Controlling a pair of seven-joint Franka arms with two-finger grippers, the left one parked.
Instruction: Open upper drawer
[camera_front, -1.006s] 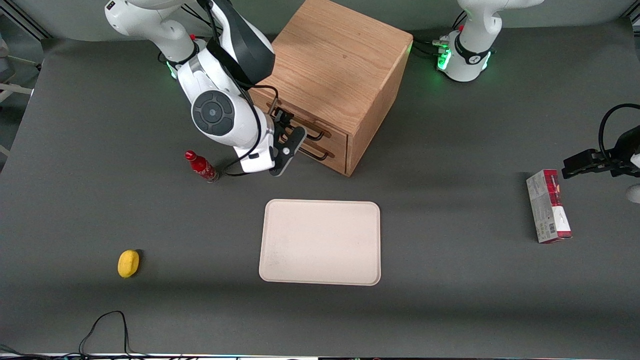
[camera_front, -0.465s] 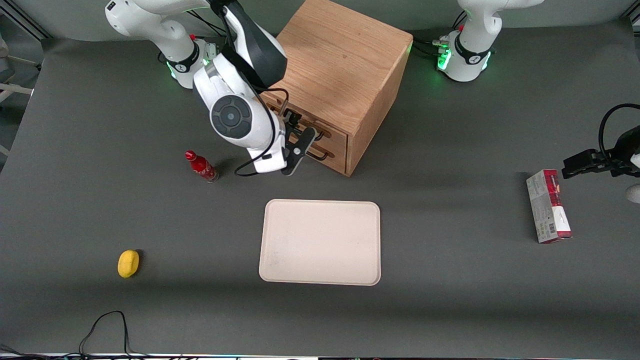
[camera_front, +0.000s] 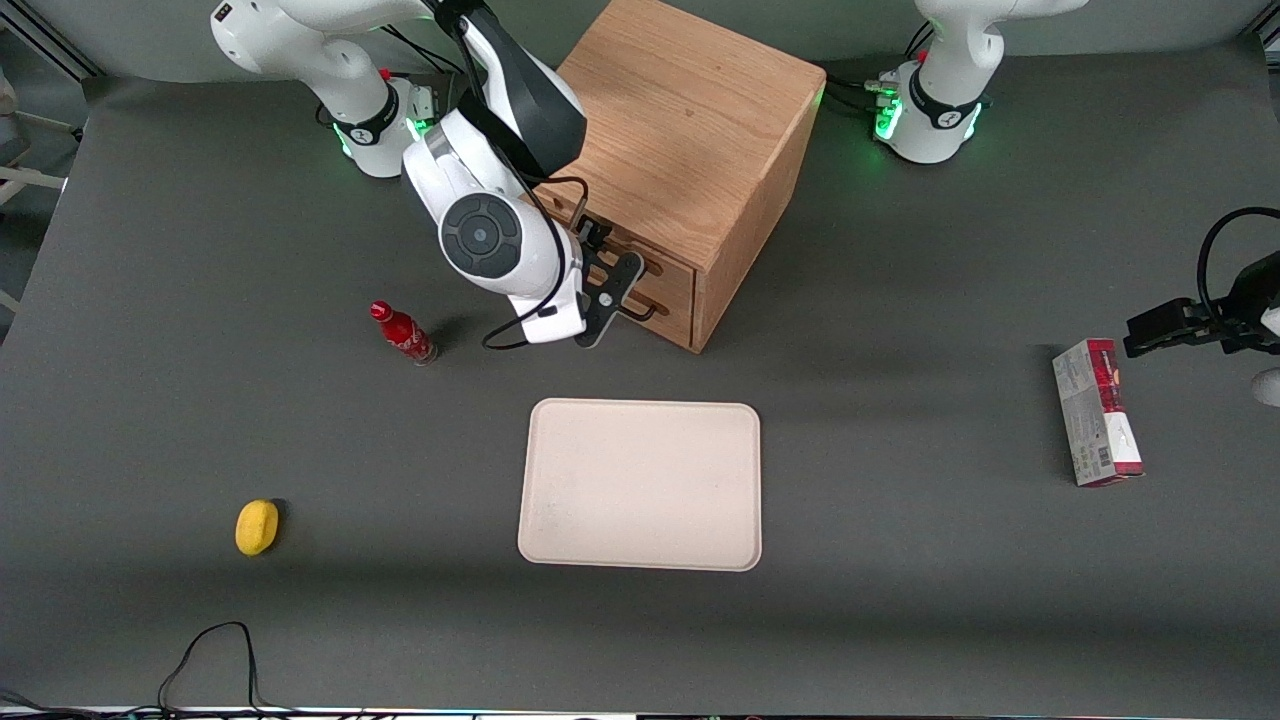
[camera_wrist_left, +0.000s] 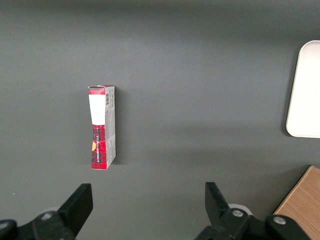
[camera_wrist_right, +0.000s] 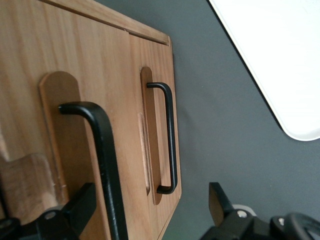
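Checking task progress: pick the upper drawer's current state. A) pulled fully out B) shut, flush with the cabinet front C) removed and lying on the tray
B: the upper drawer sits flush in the cabinet, with the open end effector at its black handle.

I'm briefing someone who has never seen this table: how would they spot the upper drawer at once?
Find the oak cabinet, the big wooden box between the two arm bases. Its front carries two stacked drawers with black bar handles, and the gripper hangs open just in front of them. The upper drawer is the one nearer the cabinet's top; the lower drawer sits nearer the table.
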